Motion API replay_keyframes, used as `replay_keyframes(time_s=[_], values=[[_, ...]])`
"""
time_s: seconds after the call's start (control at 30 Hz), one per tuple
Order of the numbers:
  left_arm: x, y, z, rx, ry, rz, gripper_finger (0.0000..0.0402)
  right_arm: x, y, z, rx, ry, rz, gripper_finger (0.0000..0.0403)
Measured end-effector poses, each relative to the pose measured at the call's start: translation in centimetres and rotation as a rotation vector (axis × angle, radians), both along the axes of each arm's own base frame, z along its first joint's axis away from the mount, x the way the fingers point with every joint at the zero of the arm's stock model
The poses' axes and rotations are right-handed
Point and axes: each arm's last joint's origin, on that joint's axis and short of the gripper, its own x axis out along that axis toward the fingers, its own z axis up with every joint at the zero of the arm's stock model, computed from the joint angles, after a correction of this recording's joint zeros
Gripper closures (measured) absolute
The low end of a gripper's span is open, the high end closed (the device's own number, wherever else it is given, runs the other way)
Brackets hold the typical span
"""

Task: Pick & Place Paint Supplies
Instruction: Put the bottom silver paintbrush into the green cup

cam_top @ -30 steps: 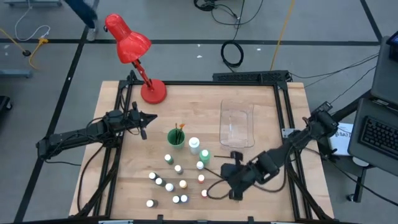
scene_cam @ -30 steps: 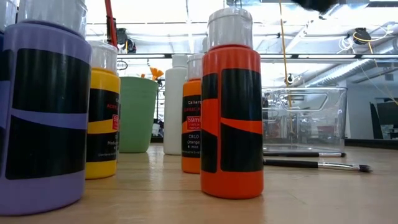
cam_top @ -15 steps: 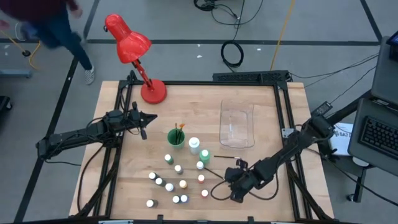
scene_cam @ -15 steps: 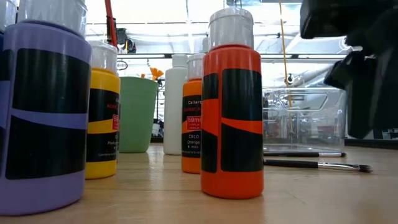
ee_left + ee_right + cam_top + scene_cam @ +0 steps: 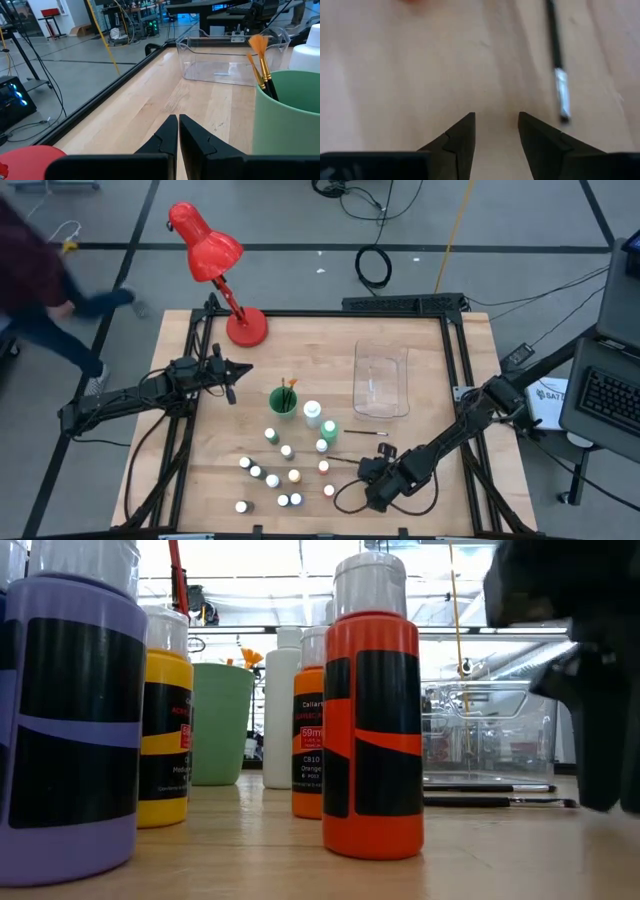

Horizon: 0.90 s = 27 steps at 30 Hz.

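**Right gripper low over the table beside a loose paintbrush**

High view: the small white-capped paint bottles [image 5: 283, 475] stand in a loose cluster on the wooden table [image 5: 420, 360], toward the front. Just behind them stand a taller white bottle [image 5: 312, 413] and a green one [image 5: 329, 430]. The green cup [image 5: 283, 402] next to them holds brushes with orange bristles. A thin dark paintbrush [image 5: 362, 433] lies flat between the bottles and the clear tray [image 5: 382, 380]. The right gripper [image 5: 372, 482] sits low near the front edge, just right of the cluster; its fingers are too small to read here. The left gripper [image 5: 232, 370] waits near the red lamp [image 5: 215, 265]. A person [image 5: 45, 290] shows blurred at the far left, cut off by the edge.

Low view: an orange bottle [image 5: 372, 710] with a black label and white cap stands close, beside purple [image 5: 70, 710] and yellow [image 5: 165, 725] ones, the purple cut off. Two brushes [image 5: 490, 800] lie in front of the tray; the right arm's dark, blurred bulk is just right of their tips.

Left wrist view: the left fingers [image 5: 167, 135] are pressed together on nothing. Orange-bristled brushes [image 5: 260, 60] stand in the cup, which is cut off at the edge.

Right wrist view: the right fingers [image 5: 460, 137] stand apart with bare wood between them, holding nothing. A brush lies just ahead, dark handle, silver ferrule [image 5: 562, 92], dark tip; its handle end is cut off.
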Motion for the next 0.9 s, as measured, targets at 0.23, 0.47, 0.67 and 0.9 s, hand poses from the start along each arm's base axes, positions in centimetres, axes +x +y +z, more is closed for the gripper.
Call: replay_keyframes(time_s=[0.23, 0.47, 0.67, 0.9], values=[[0.0, 0.0, 0.0, 0.003, 0.001, 0.000, 0.0380, 0.8, 1.1, 3.2, -0.133, -0.070, 0.100, 0.0284], [0.0, 0.0, 0.0, 0.003, 0.001, 0.000, 0.0380, 0.5, 0.0, 2.6, -0.215, 0.028, 0.055, 0.0299], [0.0, 0.0, 0.0, 0.003, 0.001, 0.000, 0.0380, 0.9, -0.8, 1.3, -0.258, 0.094, 0.041, 0.0280], [0.0, 0.0, 0.0, 0.003, 0.001, 0.000, 0.0380, 0.8, -2.0, 0.0, -0.273, 0.166, 0.028, 0.0259]])
